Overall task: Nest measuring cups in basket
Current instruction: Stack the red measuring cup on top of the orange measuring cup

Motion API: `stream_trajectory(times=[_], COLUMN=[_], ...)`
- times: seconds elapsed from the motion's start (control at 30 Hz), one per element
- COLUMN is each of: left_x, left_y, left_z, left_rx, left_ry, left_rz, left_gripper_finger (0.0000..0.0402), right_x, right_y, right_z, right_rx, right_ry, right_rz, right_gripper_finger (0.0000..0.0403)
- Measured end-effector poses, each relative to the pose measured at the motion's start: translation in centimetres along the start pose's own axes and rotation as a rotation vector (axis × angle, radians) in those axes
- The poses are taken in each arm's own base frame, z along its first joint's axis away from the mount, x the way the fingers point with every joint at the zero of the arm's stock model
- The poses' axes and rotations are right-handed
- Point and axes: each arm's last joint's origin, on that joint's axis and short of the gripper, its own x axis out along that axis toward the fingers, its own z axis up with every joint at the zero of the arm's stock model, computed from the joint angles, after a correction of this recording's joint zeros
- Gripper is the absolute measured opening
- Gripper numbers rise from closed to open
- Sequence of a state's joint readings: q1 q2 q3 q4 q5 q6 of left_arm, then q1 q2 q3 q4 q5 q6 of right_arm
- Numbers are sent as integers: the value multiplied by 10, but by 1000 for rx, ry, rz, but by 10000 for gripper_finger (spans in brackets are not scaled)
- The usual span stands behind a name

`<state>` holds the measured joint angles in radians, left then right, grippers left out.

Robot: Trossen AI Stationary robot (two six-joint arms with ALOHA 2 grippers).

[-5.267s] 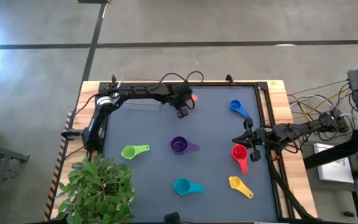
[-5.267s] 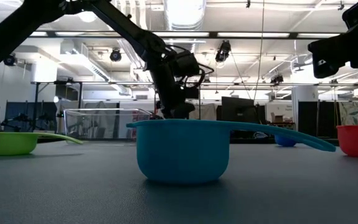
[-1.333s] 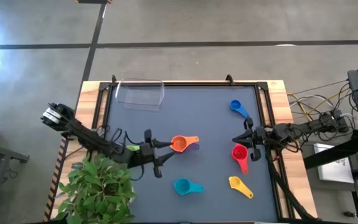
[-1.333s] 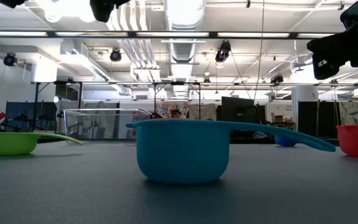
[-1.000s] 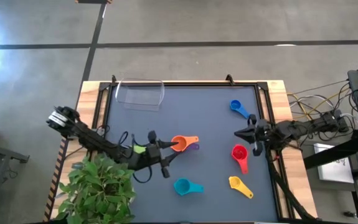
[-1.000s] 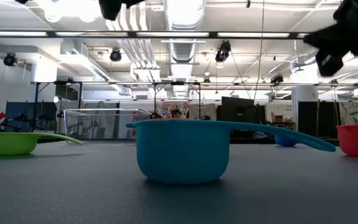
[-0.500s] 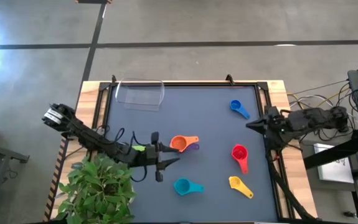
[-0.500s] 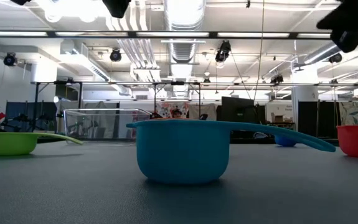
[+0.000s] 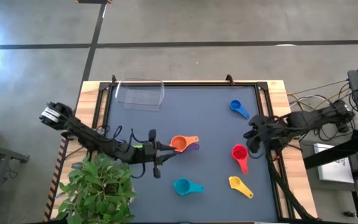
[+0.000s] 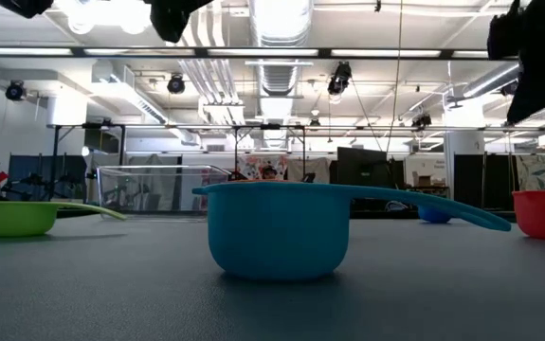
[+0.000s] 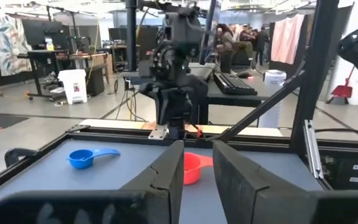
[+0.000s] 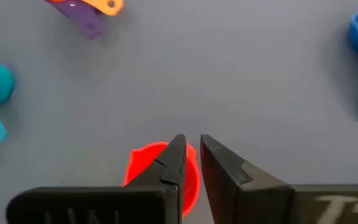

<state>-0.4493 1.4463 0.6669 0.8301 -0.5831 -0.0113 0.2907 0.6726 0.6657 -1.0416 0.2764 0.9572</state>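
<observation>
Orange cup (image 9: 178, 144) sat nested in the purple one, the only pair made, while the clear basket (image 9: 139, 94) held nothing; both narrowly parted grippers, left (image 9: 159, 155) and right (image 9: 251, 134), gripped nothing.

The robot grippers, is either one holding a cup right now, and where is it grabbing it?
No. The left gripper and the right gripper both have nothing between their fingers. The red cup lies below the right one, ungrasped.

Orange cup (image 9: 178, 144) nested in purple (image 9: 192, 148)—five others scattered; clear basket (image 9: 140, 94) at far-left corner.
</observation>
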Motion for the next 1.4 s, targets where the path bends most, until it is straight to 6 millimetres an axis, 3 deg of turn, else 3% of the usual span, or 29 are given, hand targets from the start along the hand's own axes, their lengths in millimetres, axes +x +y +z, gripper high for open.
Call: stream_trajectory(times=[0.37,0.63,0.83,1.17,1.4], left_x=[-7,-9,-9,-9,-9], left_y=[4,6,6,6,6], left_z=[3,-1,-3,-4,-3], left_rx=[-91,-80,-70,-72,-74], left_ry=[-15,0,16,18,17], left_rz=[-2,0,0,0,1], left_gripper_finger=[52,52,52,52,52], right_x=[25,39,49,64,62], right_y=[-1,2,7,16,24], right_z=[-15,-28,-35,-39,-34], right_rx=[283,381,396,322,256], right_ry=[66,110,170,272,288], right_rz=[-13,-47,-113,-173,-134], right_gripper_finger=[109,181,203,161,40])
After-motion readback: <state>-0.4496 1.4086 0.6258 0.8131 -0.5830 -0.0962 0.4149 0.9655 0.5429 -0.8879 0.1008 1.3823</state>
